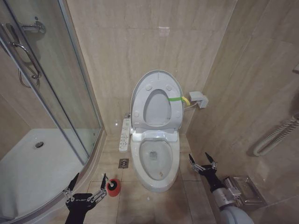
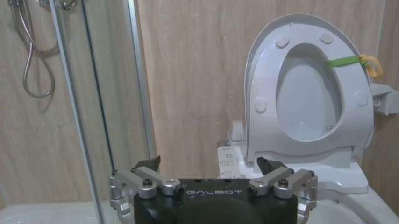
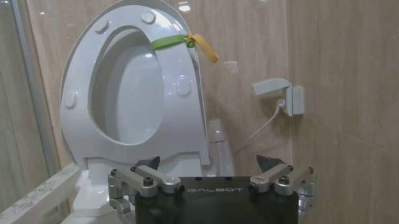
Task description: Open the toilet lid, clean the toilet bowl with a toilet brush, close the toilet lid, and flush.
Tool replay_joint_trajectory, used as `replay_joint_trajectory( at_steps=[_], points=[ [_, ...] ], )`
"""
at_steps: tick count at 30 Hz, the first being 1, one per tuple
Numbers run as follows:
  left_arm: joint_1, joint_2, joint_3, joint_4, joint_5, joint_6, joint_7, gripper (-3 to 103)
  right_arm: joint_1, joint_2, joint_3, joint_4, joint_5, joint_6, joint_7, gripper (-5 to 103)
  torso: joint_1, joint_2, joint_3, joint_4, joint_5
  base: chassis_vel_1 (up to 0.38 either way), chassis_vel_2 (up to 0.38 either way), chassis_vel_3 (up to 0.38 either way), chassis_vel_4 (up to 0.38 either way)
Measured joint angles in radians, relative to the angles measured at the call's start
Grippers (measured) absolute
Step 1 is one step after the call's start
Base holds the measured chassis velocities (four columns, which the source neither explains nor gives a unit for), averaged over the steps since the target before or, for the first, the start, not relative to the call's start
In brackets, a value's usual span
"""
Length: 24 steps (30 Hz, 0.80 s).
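The toilet lid (image 1: 157, 109) stands upright against the back wall, with the white seat ring raised in front of it and a green-yellow strap (image 1: 176, 99) at their right edge. Below lies the open toilet bowl (image 1: 156, 179), a white button panel (image 1: 125, 134) on its left side. A small red round holder (image 1: 113, 187) with a dark middle sits on the floor left of the bowl; the white toilet brush handle rises from it toward my left gripper. My left gripper (image 1: 90, 179) hangs open just left of the holder. Right of the bowl, my right gripper (image 1: 202, 159) is open and holds nothing. Both wrist views face the raised lid (image 2: 309, 98) (image 3: 128, 93).
A curved glass shower enclosure (image 1: 56, 93) with a white tray fills the left side. A floor drain (image 1: 123, 163) lies left of the bowl. A wall box (image 1: 198, 99) with a cord sits right of the lid. A coiled cord (image 1: 275, 137) and a metal fitting (image 1: 245, 189) are on the right wall.
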Motion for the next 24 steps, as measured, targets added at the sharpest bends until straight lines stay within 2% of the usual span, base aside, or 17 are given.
replay_joint_trajectory(
  at_steps=[24],
  points=[
    [0.0, 0.0, 0.0, 0.0, 0.0, 0.0, 0.0, 100, -0.013, 0.013, 0.0, 0.032, -0.018, -0.017, 0.018, 100, 0.0, 0.0, 0.0, 0.0, -0.0001, 0.0, 0.0, 0.0, 0.0]
  ],
)
